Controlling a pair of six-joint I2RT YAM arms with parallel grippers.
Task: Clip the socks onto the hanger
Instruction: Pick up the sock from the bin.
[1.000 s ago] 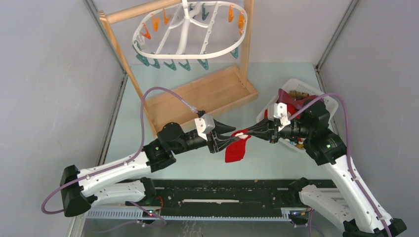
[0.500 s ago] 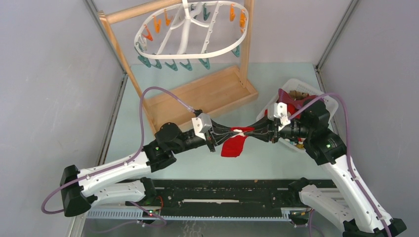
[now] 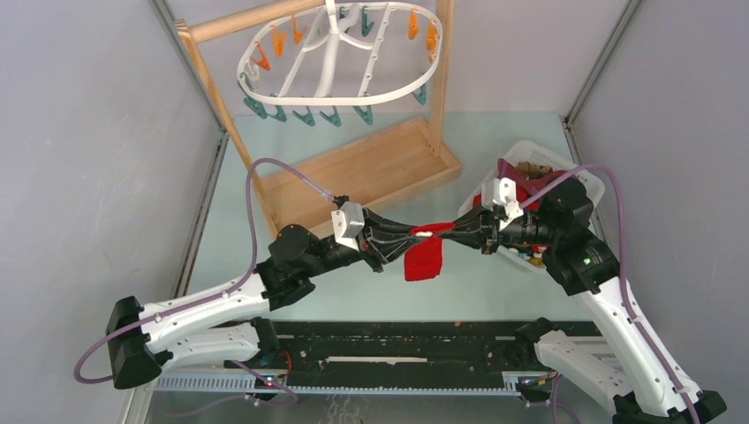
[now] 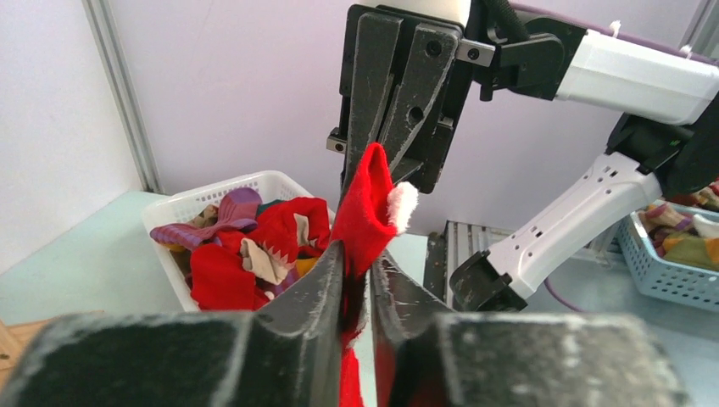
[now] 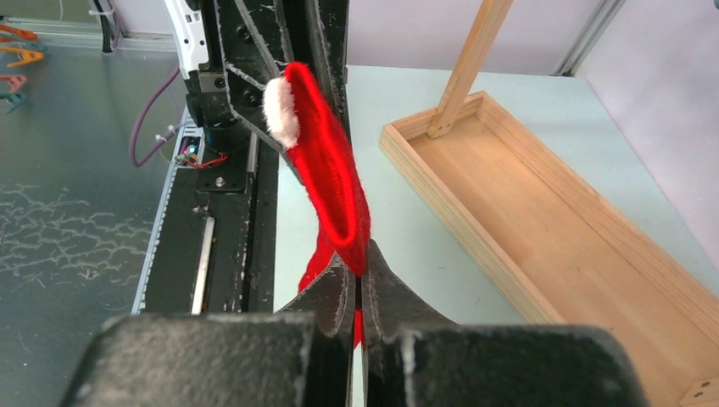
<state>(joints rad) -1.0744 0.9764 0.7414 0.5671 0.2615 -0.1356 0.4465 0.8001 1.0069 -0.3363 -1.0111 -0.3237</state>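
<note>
Evidently mid-handover: the red sock (image 3: 426, 258) hung above the counter (image 3: 495, 287), well apart from the hanger (image 3: 371, 99), with the right fingers (image 5: 335, 292) clamped on its upper edge and the left fingers slightly open around it. Next, one side should release while the other lifts it to a teal clothespin (image 3: 331, 117).

One red sock (image 3: 424, 258) (white tip) in mid-air, well apart from white hanger (image 3: 327, 62)

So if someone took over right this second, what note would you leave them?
Left gripper: slightly open and opening, around the red sock.
Right gripper: shut on the same sock, holding it in mid-air.
Other socks: in the white basket on the right.
Hanger: on the wooden stand at the back, no sock clipped.
Done: one sock picked up.
To do: clip it, then the others.
</note>
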